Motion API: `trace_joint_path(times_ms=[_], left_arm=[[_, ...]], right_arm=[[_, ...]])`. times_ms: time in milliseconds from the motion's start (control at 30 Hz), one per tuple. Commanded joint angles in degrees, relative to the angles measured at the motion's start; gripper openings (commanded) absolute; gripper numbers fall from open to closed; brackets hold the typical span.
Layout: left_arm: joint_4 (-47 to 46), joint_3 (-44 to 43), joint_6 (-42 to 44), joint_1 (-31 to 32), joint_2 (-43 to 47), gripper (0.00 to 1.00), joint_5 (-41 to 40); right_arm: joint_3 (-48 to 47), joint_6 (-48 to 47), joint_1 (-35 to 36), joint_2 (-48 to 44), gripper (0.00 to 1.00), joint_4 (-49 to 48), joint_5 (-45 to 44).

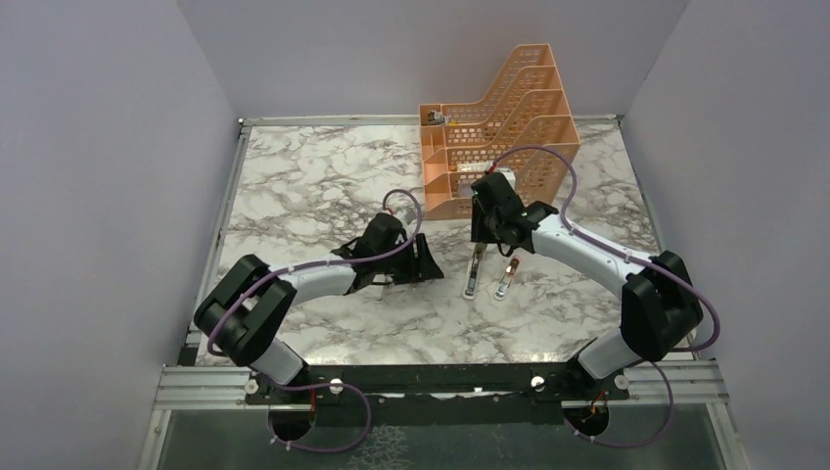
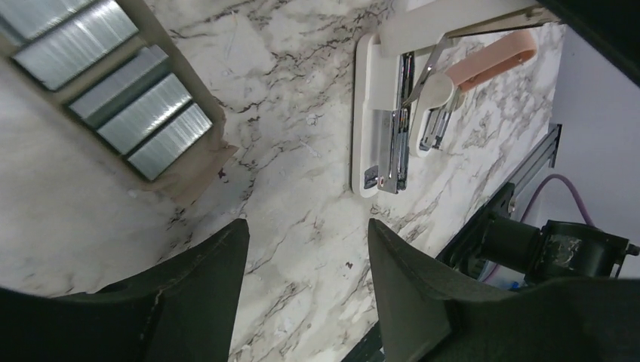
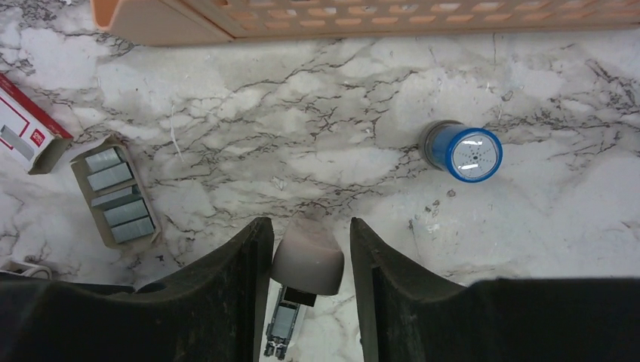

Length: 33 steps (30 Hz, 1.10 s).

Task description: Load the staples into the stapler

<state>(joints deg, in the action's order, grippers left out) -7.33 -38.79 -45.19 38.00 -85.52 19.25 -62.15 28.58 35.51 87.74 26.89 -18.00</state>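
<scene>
**A:** Closest in, the left gripper [image 2: 306, 234] is hovering over the marble table [image 2: 302, 45] with its jaws spread wide, carrying nothing.

**B:** And where are the staples [image 2: 143, 113] sitting?

**A:** They are lying as grey strips in their tray [image 2: 189, 72], flat on the marble. In the left wrist view that is up and to the left of those jaws. A red box [image 3: 23, 128] is lying near the tray's end.

**B:** What is the right gripper [image 3: 307, 226] doing?

**A:** It is closing on the rounded end of the stapler [image 2: 373, 113] lid, which is standing lifted off the white base, so the metal channel is showing open. A blue cylinder [image 3: 472, 154] is standing apart to the right, and an orange organizer [image 1: 499, 127] is sitting behind.
</scene>
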Motion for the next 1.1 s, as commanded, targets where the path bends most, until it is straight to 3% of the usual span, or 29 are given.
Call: trace_joint_path(times_ms=[0, 167, 733, 1067], left_arm=[[-9.3, -0.7, -3.2, 3.0, -5.3, 0.56, 2.8], [-9.5, -3.0, -2.5, 5.1, -8.6, 0.44, 1.8], [-10.4, -8.2, -2.4, 10.3, -19.0, 0.17, 3.2], [-10.2, -8.7, -3.4, 11.6, -22.6, 0.09, 1.8]], right_arm=[[1.2, -0.9, -0.3, -2.6, 0.45, -0.1, 2.2], [1.9, -1.1, -0.2, -3.8, 0.38, -0.2, 3.5], [3.9, -2.6, -0.2, -5.8, 0.34, -2.3, 6.6], [4.5, -3.3, -0.1, -7.9, 0.31, -1.7, 10.9]])
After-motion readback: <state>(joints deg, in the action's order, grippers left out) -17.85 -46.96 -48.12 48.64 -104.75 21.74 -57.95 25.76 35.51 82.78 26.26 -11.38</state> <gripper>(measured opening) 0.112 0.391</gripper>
